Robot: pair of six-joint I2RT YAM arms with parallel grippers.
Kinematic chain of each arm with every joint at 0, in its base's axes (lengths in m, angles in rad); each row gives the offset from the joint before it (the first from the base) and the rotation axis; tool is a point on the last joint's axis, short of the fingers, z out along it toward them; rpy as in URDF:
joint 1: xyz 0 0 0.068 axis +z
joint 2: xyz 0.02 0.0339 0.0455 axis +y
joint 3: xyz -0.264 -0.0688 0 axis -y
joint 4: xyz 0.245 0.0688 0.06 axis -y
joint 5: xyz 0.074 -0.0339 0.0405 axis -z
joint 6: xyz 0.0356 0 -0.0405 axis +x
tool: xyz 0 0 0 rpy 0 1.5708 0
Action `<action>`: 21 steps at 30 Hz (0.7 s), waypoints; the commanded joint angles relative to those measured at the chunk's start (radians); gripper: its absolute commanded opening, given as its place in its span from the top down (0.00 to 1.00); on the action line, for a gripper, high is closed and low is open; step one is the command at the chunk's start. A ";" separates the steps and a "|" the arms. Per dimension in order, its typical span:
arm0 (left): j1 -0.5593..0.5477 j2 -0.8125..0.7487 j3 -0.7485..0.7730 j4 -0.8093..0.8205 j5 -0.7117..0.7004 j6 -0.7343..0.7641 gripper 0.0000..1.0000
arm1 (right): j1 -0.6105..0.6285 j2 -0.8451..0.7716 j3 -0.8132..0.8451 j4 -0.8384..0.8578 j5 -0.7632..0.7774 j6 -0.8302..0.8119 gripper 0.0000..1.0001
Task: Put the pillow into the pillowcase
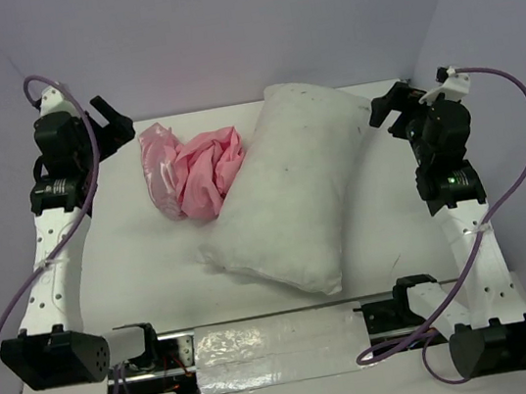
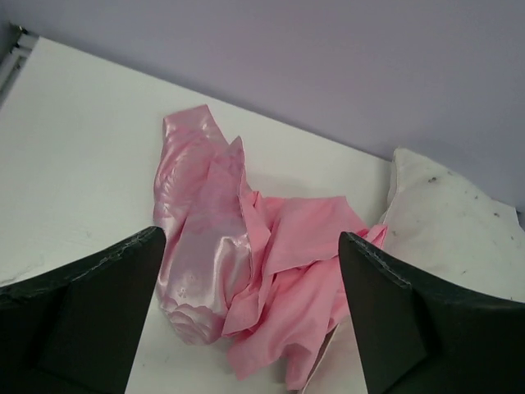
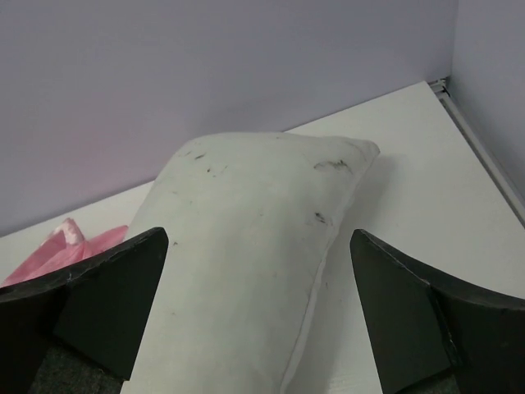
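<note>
The white pillow (image 1: 292,193) lies slanted across the middle of the table, one corner toward the back wall. Crumpled in a heap against its left side is the pink pillowcase (image 1: 195,172), part shiny, part matte. My left gripper (image 1: 113,120) hovers open at the back left, just left of the heap. In the left wrist view the pillowcase (image 2: 238,271) shows between the wide-apart fingers of the gripper (image 2: 253,238), with the pillow (image 2: 451,222) to the right. My right gripper (image 1: 390,107) hangs open beside the pillow's right corner. The right wrist view has the pillow (image 3: 238,246) below the gripper (image 3: 258,238).
The white table (image 1: 135,266) is closed in by lilac walls at the back and sides. A shiny taped strip (image 1: 265,340) runs between the two arm bases at the near edge. A sliver of the pillowcase (image 3: 74,246) peeks out left of the pillow.
</note>
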 commanded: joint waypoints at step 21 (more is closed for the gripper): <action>-0.077 0.578 0.304 -0.210 0.043 -0.024 0.01 | 0.648 0.706 0.582 -0.275 -0.045 -0.323 0.00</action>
